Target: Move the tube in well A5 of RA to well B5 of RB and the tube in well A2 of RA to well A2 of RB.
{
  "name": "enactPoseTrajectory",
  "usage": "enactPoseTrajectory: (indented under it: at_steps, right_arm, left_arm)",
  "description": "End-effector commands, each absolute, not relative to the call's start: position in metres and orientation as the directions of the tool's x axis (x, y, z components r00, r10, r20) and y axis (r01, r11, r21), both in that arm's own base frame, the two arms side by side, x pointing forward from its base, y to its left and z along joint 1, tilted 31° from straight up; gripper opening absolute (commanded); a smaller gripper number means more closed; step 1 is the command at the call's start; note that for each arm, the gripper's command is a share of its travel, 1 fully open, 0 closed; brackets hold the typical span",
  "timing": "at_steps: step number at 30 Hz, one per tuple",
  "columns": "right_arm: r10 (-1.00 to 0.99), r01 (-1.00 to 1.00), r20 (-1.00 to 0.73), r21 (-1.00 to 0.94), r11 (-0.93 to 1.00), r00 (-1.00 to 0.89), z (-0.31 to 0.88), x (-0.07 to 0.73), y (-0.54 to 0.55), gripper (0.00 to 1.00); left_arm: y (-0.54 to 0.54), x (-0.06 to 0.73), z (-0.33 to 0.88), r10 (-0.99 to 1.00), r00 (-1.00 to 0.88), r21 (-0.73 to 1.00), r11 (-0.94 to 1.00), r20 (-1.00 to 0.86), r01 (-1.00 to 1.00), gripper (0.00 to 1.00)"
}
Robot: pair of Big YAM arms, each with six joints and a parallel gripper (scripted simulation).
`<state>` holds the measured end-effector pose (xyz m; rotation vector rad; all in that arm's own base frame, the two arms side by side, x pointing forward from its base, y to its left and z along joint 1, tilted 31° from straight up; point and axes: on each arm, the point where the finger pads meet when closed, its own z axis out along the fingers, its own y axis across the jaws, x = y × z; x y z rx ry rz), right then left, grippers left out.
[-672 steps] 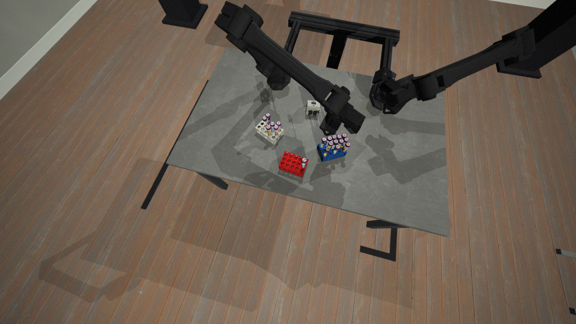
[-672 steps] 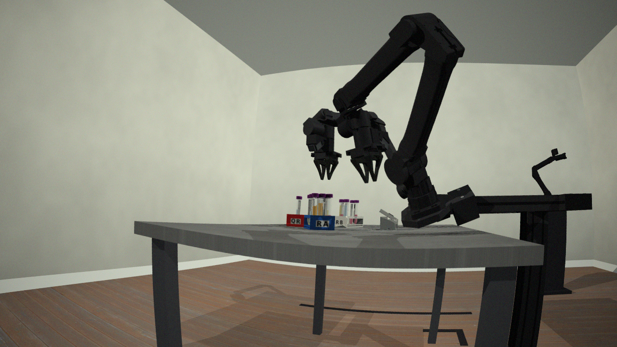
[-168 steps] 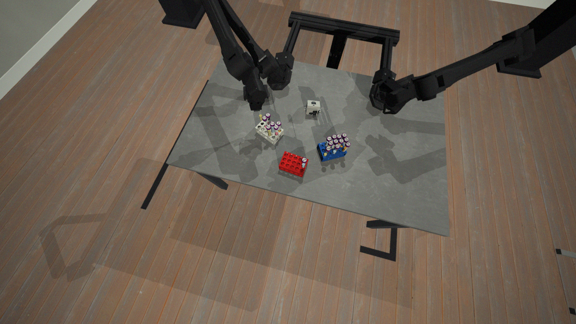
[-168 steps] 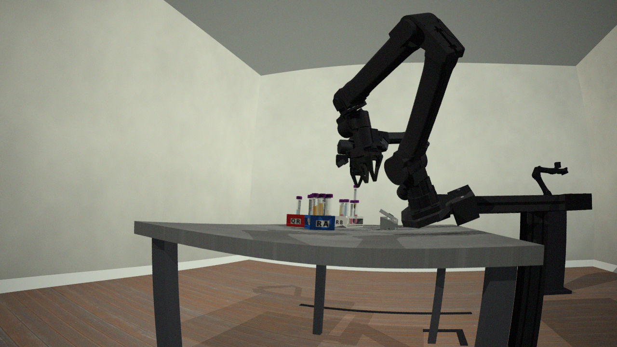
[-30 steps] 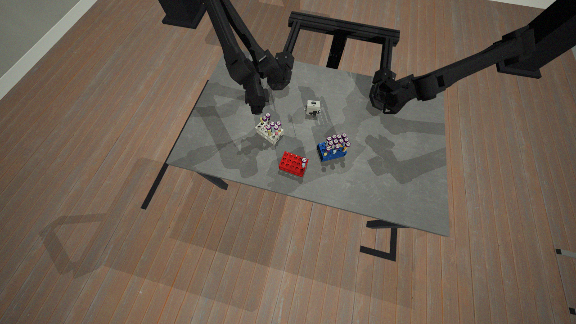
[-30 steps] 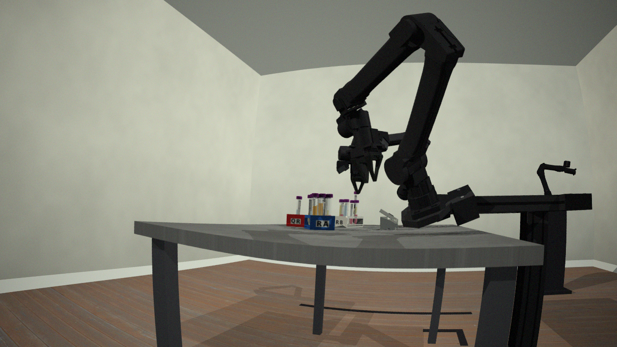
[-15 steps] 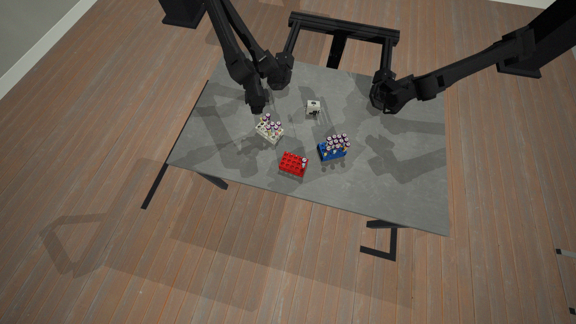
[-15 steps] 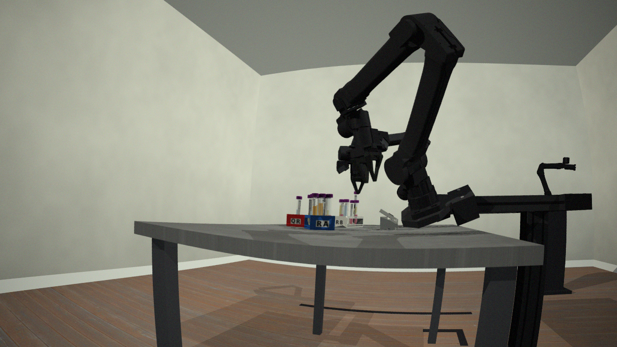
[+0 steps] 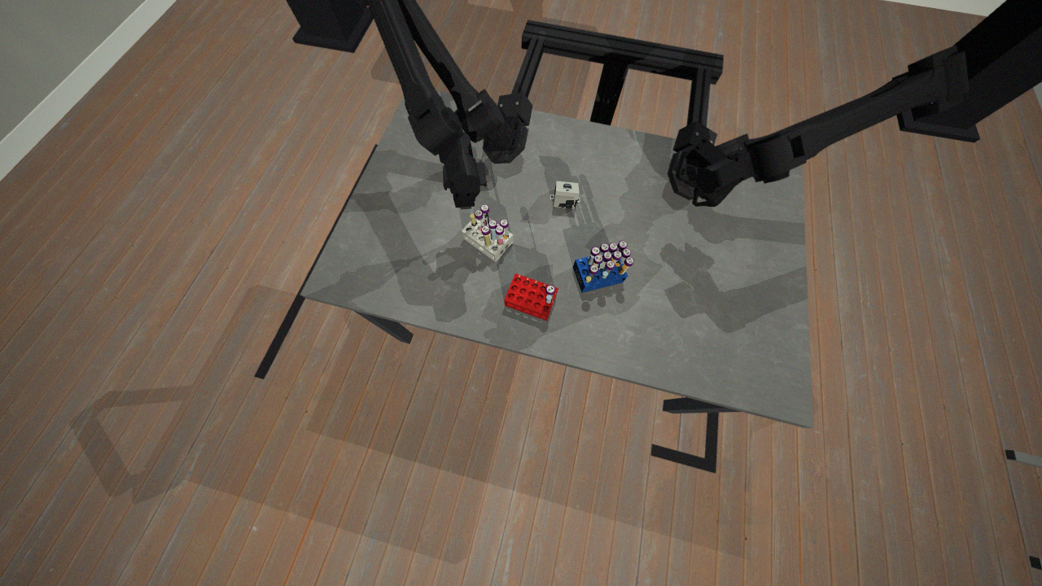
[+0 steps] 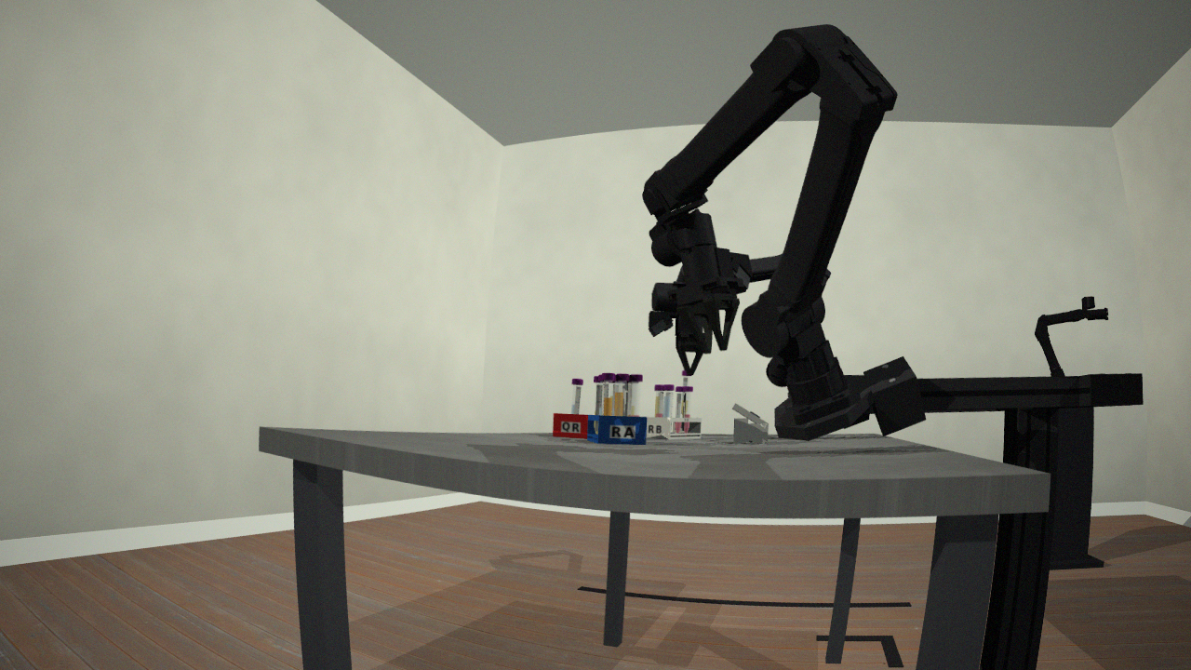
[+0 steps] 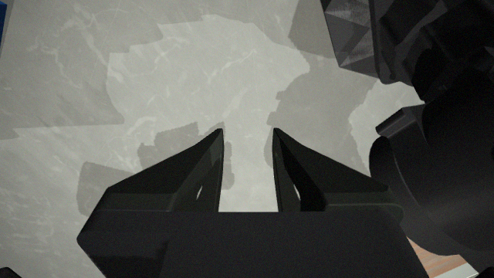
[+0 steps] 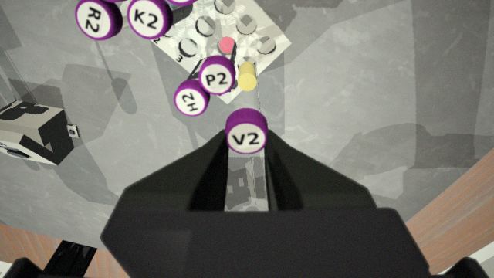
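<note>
Right tool [image 9: 464, 195] [image 10: 689, 370] [image 12: 247, 133]: narrowed, gripping tube V2 [image 10: 685, 377] [image 12: 246, 137]; the near corner of white rack RB [image 9: 480, 247] [image 10: 655, 429] [image 12: 279, 42] lies just ahead. Left tool [image 9: 701, 193] [image 10: 722, 345] [image 11: 248, 131]: partly open, unloaded, above the counter [image 9: 655, 349] [image 10: 666, 491] [image 11: 174, 77]; blue rack RA [image 9: 603, 283] [image 10: 622, 432] [image 11: 2, 19] stands well apart, towards the middle.
</note>
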<state>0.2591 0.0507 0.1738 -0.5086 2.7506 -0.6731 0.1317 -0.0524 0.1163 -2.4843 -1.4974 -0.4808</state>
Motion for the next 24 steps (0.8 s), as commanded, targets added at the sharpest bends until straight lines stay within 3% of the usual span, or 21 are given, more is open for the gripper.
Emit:
enactPoseTrajectory:
  at_steps: [1,24]
  right_arm:
    - [-0.397,-0.278,-0.158,-0.487,0.828,-0.904,0.1685,0.2593,0.0481,0.0]
    - [-0.396,-0.279,-0.154,-0.487,0.827,-0.905,0.1588,0.2632,0.0432,0.0]
  left_arm:
    - [-0.0587,0.1374,0.1254,0.826,0.427,0.021,-0.467,0.367,0.884,0.3]
    - [-0.0587,0.1374,0.1254,0.826,0.427,0.021,-0.467,0.367,0.884,0.3]
